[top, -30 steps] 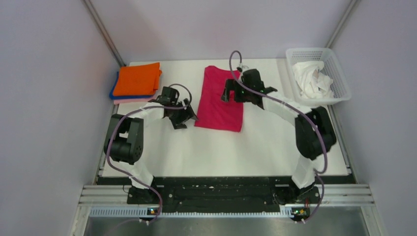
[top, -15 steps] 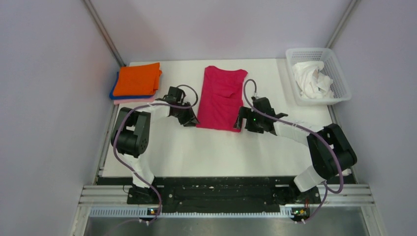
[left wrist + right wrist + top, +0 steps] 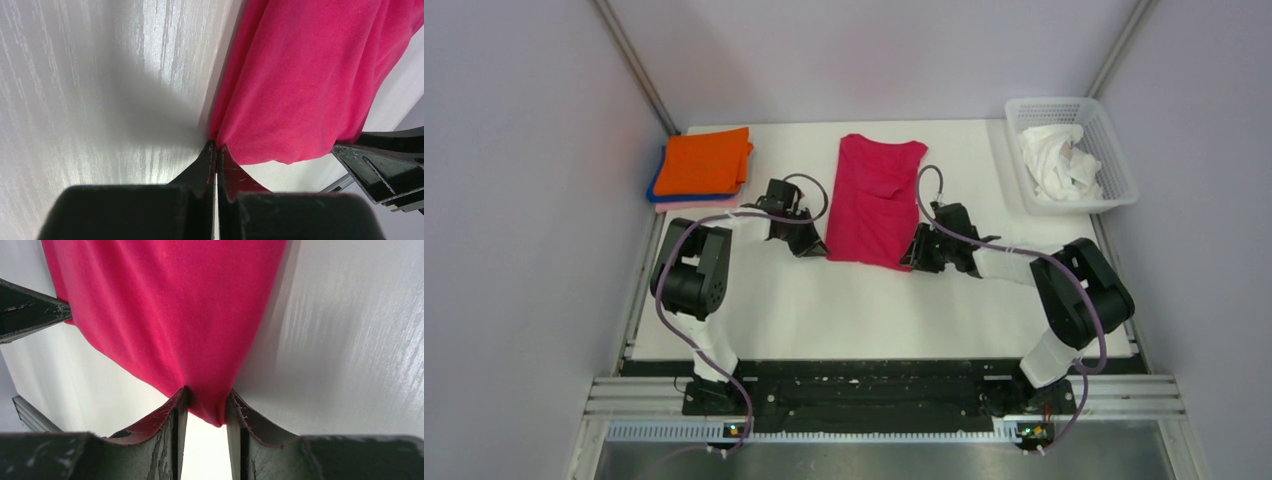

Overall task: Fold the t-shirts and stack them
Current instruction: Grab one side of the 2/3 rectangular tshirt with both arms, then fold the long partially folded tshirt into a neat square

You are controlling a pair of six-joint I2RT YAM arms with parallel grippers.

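A crimson t-shirt (image 3: 874, 198) lies folded lengthwise on the white table (image 3: 874, 300), collar end far. My left gripper (image 3: 819, 248) sits at its near left corner. In the left wrist view that gripper (image 3: 216, 145) is shut, its tips pinching the crimson t-shirt (image 3: 300, 80) at the corner's edge. My right gripper (image 3: 914, 258) is at the near right corner. In the right wrist view it (image 3: 206, 392) is closing on a bunched corner of the crimson t-shirt (image 3: 170, 310), cloth touching both fingers.
A stack of folded t-shirts lies at the far left: orange (image 3: 706, 160) on top, blue (image 3: 656, 190) and pale pink (image 3: 686, 206) edges beneath. A white lattice basket (image 3: 1117, 160) at the far right holds a crumpled white t-shirt (image 3: 1056, 162).
My right arm came back from the shirt's far end to its near right corner. The left gripper edged in to the near left corner. The left jaws closed; the right jaws are still closing.
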